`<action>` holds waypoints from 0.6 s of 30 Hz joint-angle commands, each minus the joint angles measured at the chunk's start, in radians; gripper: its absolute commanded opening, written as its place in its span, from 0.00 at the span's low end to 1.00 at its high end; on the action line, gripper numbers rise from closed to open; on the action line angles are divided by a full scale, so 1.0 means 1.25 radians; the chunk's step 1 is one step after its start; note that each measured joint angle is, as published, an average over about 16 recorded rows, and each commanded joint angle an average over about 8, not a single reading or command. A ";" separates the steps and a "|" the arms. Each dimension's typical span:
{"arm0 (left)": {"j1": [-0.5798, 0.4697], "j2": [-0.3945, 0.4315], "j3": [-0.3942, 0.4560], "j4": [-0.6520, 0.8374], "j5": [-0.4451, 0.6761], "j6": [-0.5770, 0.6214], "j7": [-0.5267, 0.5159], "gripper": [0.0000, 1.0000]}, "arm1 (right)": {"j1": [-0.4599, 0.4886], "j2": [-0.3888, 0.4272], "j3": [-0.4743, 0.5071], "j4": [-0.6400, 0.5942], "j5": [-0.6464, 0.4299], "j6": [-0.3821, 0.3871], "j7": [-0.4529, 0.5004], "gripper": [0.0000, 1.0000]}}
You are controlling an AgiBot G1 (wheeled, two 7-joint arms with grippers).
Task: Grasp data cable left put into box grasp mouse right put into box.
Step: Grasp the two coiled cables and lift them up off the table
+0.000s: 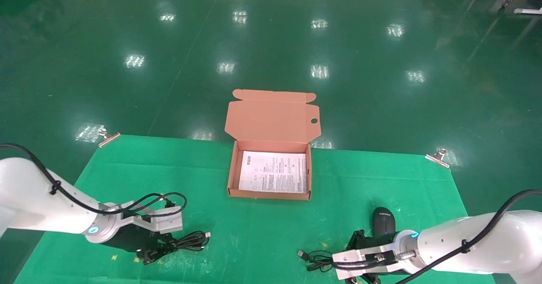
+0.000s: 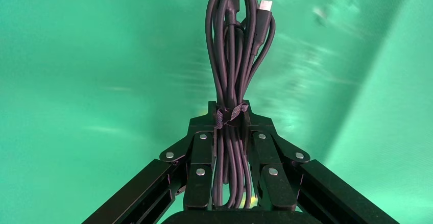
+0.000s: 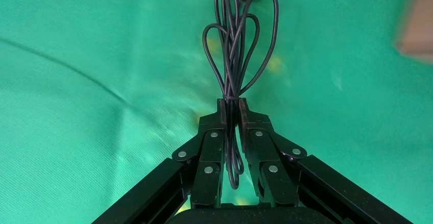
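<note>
While the left gripper [image 2: 231,119] pinches the data cable [image 2: 236,55] at its tie, low over the worktop's [image 1: 262,233] left side, it should lift fully before carrying to the open box [image 1: 232,172]. Right gripper [image 3: 232,113] fingers pinch the mouse's cord [image 3: 236,45]; the mouse [image 1: 383,221] lies beside it. A printed sheet [image 1: 273,172] lines the box; nothing obstructs.

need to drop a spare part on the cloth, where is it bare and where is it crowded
Bare cloth lies either side of the box and in front of it. Crowded: near left, left gripper clamps the data cable; near right, right gripper pinches the cord beside the mouse.
</note>
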State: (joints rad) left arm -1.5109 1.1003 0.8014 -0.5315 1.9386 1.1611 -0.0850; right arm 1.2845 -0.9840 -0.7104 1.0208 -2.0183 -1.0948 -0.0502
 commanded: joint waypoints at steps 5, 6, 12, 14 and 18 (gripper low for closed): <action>-0.036 -0.056 -0.007 -0.164 0.018 0.013 -0.033 0.00 | 0.064 0.054 0.072 0.029 0.046 0.028 0.059 0.00; -0.042 -0.067 -0.007 -0.208 0.031 0.009 -0.046 0.00 | 0.080 0.058 0.084 0.033 0.050 0.039 0.068 0.00; -0.075 -0.091 -0.003 -0.422 0.144 -0.055 -0.121 0.00 | 0.181 0.025 0.132 0.040 0.066 0.104 0.089 0.00; -0.085 -0.083 -0.001 -0.456 0.182 -0.080 -0.136 0.00 | 0.212 0.000 0.138 0.033 0.074 0.116 0.082 0.00; -0.103 -0.060 0.000 -0.474 0.228 -0.120 -0.147 0.00 | 0.259 -0.049 0.141 0.005 0.087 0.132 0.059 0.00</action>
State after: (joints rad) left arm -1.6366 1.0223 0.7981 -1.1036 2.2016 1.0182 -0.2616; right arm 1.5984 -1.0389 -0.5362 1.0236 -1.9124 -0.9323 0.0233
